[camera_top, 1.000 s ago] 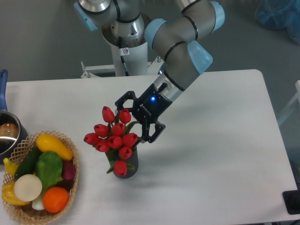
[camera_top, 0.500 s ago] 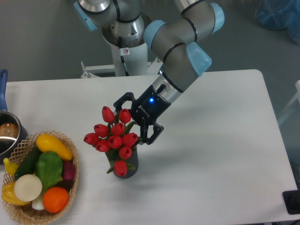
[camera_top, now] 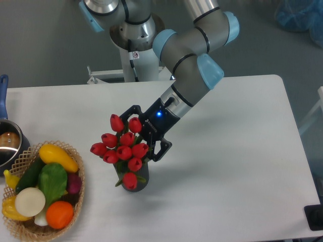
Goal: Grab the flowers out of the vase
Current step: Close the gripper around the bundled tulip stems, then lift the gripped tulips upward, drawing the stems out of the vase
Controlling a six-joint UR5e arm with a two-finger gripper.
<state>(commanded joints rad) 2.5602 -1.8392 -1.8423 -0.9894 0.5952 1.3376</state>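
Flowers: I count roughly ten red tulip buds, green leaves, standing upright in vase, left of frame centre. Vase: small, dark grey cylinder, upright beneath them.

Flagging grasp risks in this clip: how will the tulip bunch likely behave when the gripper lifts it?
The flowers splay wide over the small vase, so buds would probably flop or bend under the open fingers. They look light. The narrow vase might tip or lift along if the stems drag.
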